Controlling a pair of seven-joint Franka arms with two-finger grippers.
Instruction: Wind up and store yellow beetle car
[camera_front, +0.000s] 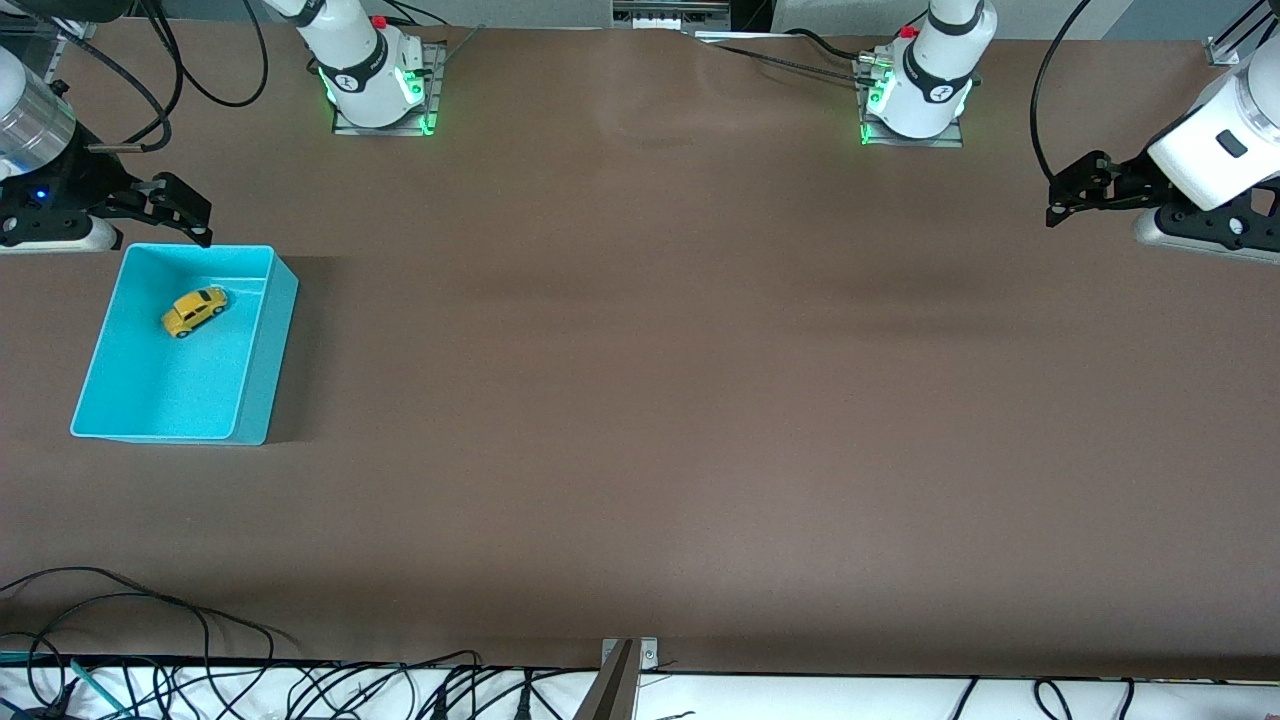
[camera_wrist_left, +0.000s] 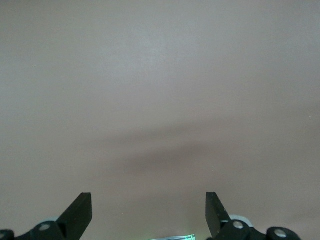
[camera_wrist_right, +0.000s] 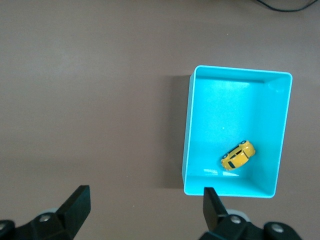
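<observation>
Right arm is drawn back at its end of the worktop (camera_front: 640, 400), right gripper (camera_front: 185, 215) spread wide and empty, hanging over the bin's rim nearest the bases. Yellow beetle car (camera_front: 194, 310) sits inside the turquoise bin (camera_front: 255, 400), on its wheels. Left arm waits at its own end, left gripper (camera_front: 1075, 195) released, empty, over bare worktop.

Turquoise bin (camera_front: 255, 400) sits mid-left of frame on brown table (camera_front: 650, 400); black cables (camera_front: 150, 640) tangle along bottom edge, lower left.
</observation>
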